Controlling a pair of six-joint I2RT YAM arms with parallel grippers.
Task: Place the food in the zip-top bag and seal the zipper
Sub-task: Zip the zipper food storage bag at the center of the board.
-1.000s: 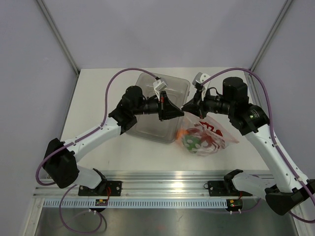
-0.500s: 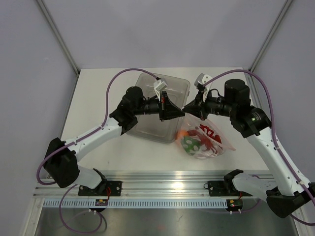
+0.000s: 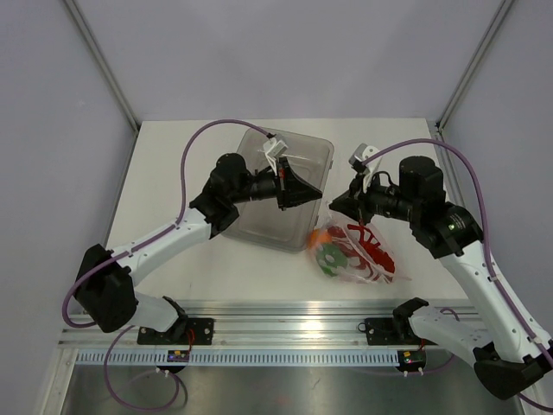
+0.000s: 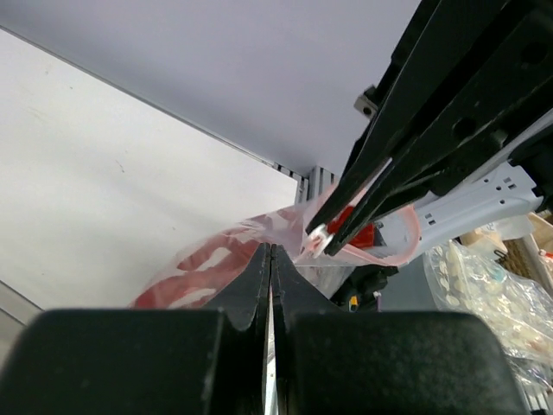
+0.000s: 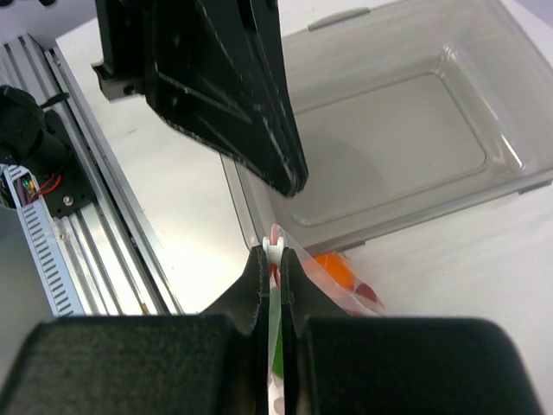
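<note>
The clear zip-top bag point(image 3: 380, 264) hangs over the table's front right and holds the red lobster point(image 3: 367, 238), the orange fruit point(image 3: 318, 235) and the green pepper point(image 3: 329, 257). My right gripper point(image 3: 336, 205) is shut on the white slider point(image 5: 273, 244) of the zipper at the bag's mouth; the orange fruit point(image 5: 333, 268) shows just below it. My left gripper point(image 3: 322, 194) is shut, with nothing between its jaws. The pink zipper strip point(image 4: 389, 255) hangs from my right gripper point(image 4: 333, 238).
A rigid clear tray point(image 3: 324, 151) stands under and behind my left arm and also shows in the right wrist view point(image 5: 406, 112). An aluminium rail point(image 3: 302, 316) runs along the near table edge. Slanted frame posts stand at the back corners.
My right gripper has moved right and toward the front, keeping hold of the slider. The bag with the food has swung lower and nearer the front edge. My left gripper has hardly moved.
</note>
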